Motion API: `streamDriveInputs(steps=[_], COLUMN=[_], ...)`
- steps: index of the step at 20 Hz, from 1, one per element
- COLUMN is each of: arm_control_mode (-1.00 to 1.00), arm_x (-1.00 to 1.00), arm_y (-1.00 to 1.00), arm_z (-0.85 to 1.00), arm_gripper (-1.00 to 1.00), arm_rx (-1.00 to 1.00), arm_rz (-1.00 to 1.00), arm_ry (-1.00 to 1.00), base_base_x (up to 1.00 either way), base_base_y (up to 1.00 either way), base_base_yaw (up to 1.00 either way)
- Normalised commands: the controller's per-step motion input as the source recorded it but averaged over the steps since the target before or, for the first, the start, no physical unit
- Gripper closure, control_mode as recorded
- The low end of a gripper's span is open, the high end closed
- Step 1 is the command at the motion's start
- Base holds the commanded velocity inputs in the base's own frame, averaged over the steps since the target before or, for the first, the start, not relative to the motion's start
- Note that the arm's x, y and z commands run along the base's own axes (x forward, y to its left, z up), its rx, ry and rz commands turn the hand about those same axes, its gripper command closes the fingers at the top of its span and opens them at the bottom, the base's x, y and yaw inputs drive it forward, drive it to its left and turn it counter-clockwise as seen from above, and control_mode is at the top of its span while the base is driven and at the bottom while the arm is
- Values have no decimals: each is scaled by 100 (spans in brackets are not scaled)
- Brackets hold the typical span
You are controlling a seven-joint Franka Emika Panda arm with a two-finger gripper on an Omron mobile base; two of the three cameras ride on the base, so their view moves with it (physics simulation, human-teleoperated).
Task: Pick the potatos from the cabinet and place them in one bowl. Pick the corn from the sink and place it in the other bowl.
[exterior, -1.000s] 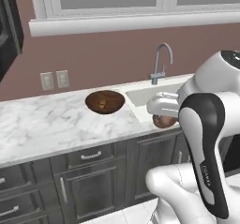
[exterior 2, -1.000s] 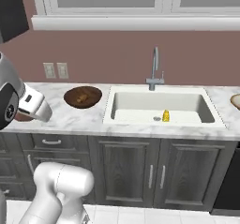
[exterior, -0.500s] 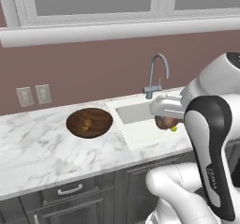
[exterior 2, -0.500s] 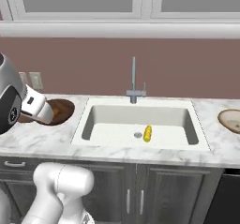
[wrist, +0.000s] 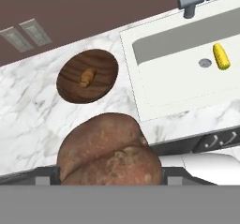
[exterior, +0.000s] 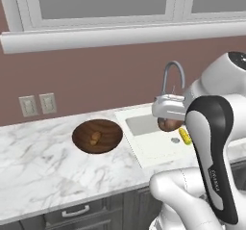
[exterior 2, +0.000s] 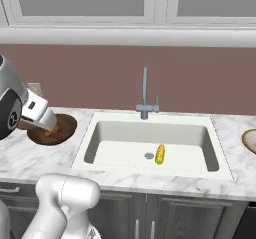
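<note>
My gripper (exterior: pixel 169 121) is shut on a round reddish-brown potato (exterior: pixel 167 125), which hangs by the counter's front edge, left of the white sink (exterior: pixel 144 149). In the hand view this potato (wrist: pixel 110 153) bulks large at the bottom. The dark brown wooden bowl (exterior: pixel 97 135) stands on the marble counter left of the sink, with an oblong orange-brown potato (exterior: pixel 95 136) inside; both show from the hand too, bowl (wrist: pixel 88 75) and potato (wrist: pixel 86 76). A yellow corn cob (exterior 2: pixel 160 154) lies beside the drain. The tan-rimmed bowl (exterior 2: pixel 250 140) sits at the far right.
A grey gooseneck faucet (exterior 2: pixel 145 95) rises behind the sink (exterior 2: pixel 150 133). Two wall outlets (exterior: pixel 38 105) sit on the brown wall left of the bowl. A window sill (exterior: pixel 120 34) runs overhead. Grey drawers with handles (exterior: pixel 77 210) lie under the counter.
The whole picture has shifted: the base has driven nearer the counter and toward the sink. The potato stays held in my gripper throughout.
</note>
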Motion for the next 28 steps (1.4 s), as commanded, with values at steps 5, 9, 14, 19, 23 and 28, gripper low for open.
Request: streamDriveInputs(steps=[5,9,14,19,23,28], arm_control_mode=[100,100,100,100,-100,-100], arm_x=[0,0,0,0,3,49], arm_y=[0,0,0,0,0,23], arm_z=[0,0,0,0,0,-4], arm_gripper=[100,100,100,100,100,100], arm_rx=[0,0,0,0,0,0], arm_rz=[0,0,0,0,0,0], arm_ry=[0,0,0,0,0,3], base_base_x=[57,98,65,0,0,0], base_base_y=[0,0,1,0,0,0], base_base_yaw=[17,-1,-3,0,0,0])
